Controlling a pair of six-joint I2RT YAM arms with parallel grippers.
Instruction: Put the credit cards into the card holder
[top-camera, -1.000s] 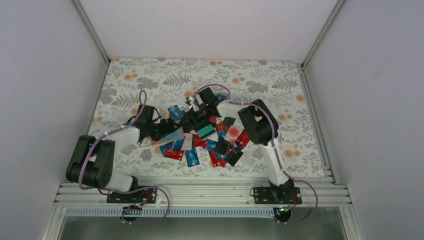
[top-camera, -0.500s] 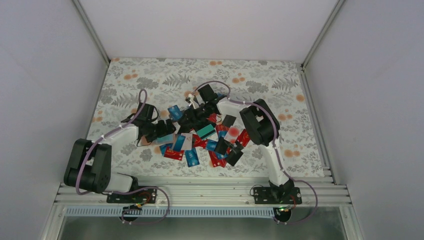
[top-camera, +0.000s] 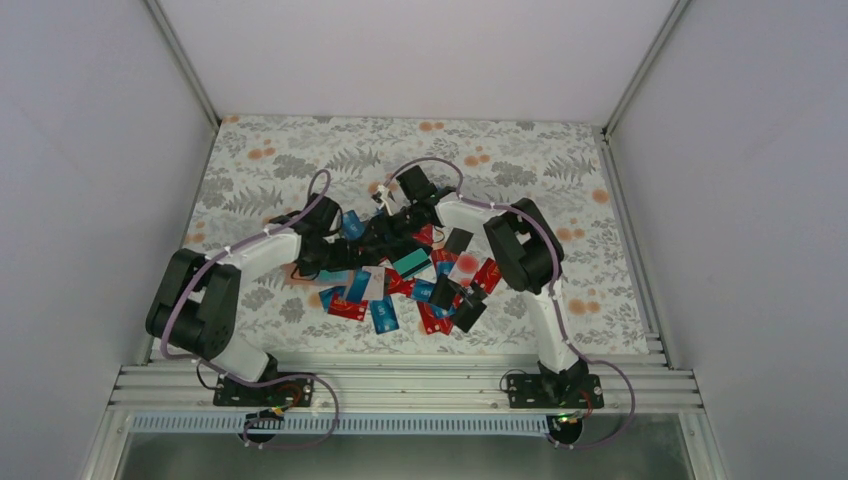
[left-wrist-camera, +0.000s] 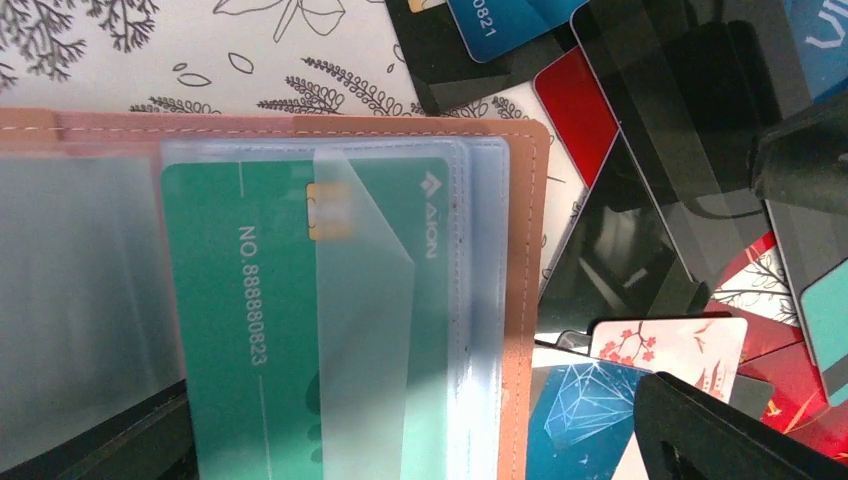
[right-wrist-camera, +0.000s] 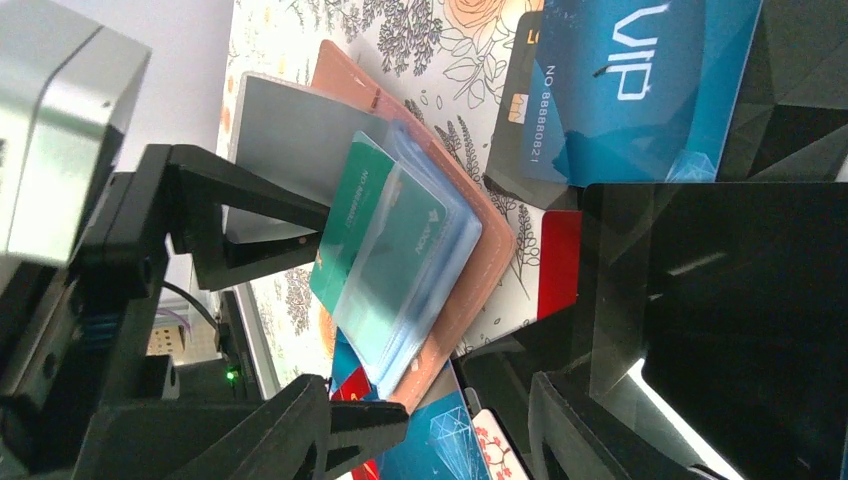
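Observation:
The tan card holder (left-wrist-camera: 522, 250) lies open beside the pile, its clear sleeves up, with a green card (left-wrist-camera: 270, 300) inside one sleeve. My left gripper (left-wrist-camera: 400, 435) is open, one dark finger over the holder's left half, the other past its right edge. In the right wrist view the card holder (right-wrist-camera: 470, 270) and the green card (right-wrist-camera: 372, 215) sit just beyond my right gripper (right-wrist-camera: 460, 425), which is open over a blue diamond-print card (right-wrist-camera: 455, 440) and grips nothing. The credit cards (top-camera: 420, 290), blue, red, black and teal, lie scattered mid-table. From above, the left gripper (top-camera: 325, 255) and right gripper (top-camera: 378, 238) meet at the pile's left end.
The table has a floral cloth (top-camera: 300, 160) and white walls on three sides. An aluminium rail (top-camera: 400, 385) runs along the near edge by the arm bases. A blue VIP card (right-wrist-camera: 640, 80) and glossy black cards (right-wrist-camera: 740, 300) lie right of the holder.
My left arm has turned its gripper, the fingers staying almost in place. The right arm has barely moved.

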